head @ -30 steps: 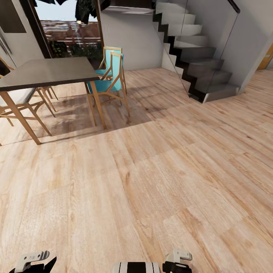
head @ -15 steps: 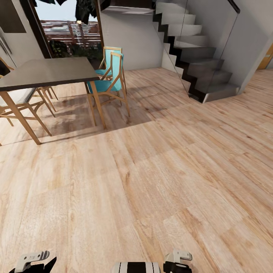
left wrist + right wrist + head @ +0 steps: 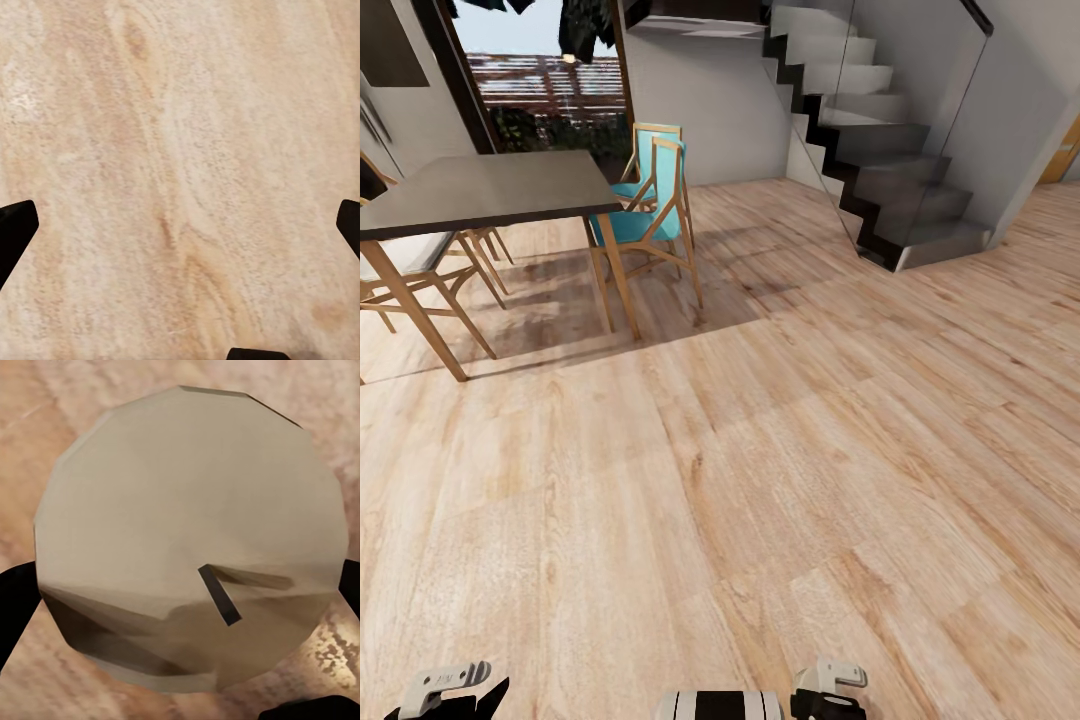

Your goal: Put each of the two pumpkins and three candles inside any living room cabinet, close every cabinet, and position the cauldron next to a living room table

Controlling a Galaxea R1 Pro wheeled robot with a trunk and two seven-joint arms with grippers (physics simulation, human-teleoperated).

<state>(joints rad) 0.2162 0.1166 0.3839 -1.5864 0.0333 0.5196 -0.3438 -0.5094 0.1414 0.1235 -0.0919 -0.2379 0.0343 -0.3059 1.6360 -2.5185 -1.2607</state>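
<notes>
Head high; wrists close over floor [image 3: 760, 480]

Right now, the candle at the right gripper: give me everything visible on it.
The candle appears in the right wrist view end-on: a squat, faceted disc, pale beige-white with a matte waxy look, its lower part in shadow. A short dark wick lies slanted on the top face, casting a shadow. It sits between the right gripper's dark fingers, whose tips frame both sides; actual contact is hidden, but it looks held. Behind it is the wood floor. Its side wall and base are out of view.
</notes>
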